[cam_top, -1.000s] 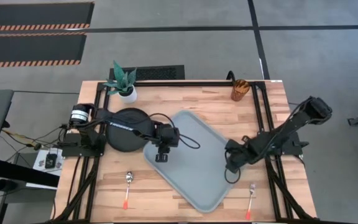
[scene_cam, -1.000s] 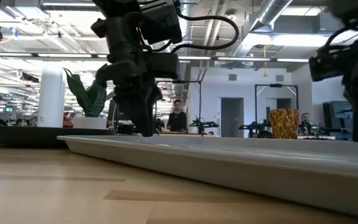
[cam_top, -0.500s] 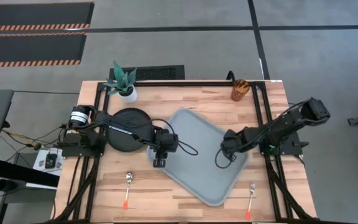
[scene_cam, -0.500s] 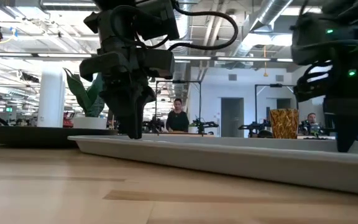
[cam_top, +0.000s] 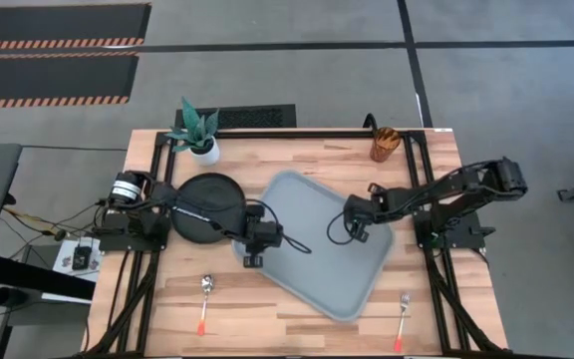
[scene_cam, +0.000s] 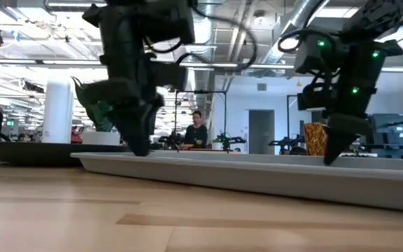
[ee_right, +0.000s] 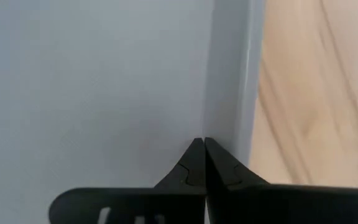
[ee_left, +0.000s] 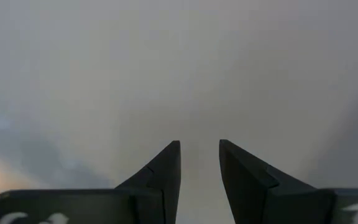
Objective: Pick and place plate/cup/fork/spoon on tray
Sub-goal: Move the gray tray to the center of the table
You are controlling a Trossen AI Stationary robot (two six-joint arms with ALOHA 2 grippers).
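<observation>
— Reaching in from nine o'clock, the left gripper (cam_top: 253, 251) sits low at the tray's (cam_top: 312, 269) near-left corner, fingers (ee_left: 166, 174) a narrow gap apart, gripping nothing visible. And the right?

— The right gripper (cam_top: 359, 227) stretches in from three o'clock to the tray's right rim, fingers (ee_right: 194, 163) pressed together, empty.

— What's on the tray?

— Nothing. The plate (cam_top: 202, 207) lies at its ten o'clock, cup (cam_top: 384, 144) at one, spoon (cam_top: 205, 299) at eight, fork (cam_top: 402, 319) at five.

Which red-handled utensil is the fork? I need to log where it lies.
The fork lies near the table's front right, beside the tray; its head is pronged. The spoon, front left, has a rounded head.
</observation>
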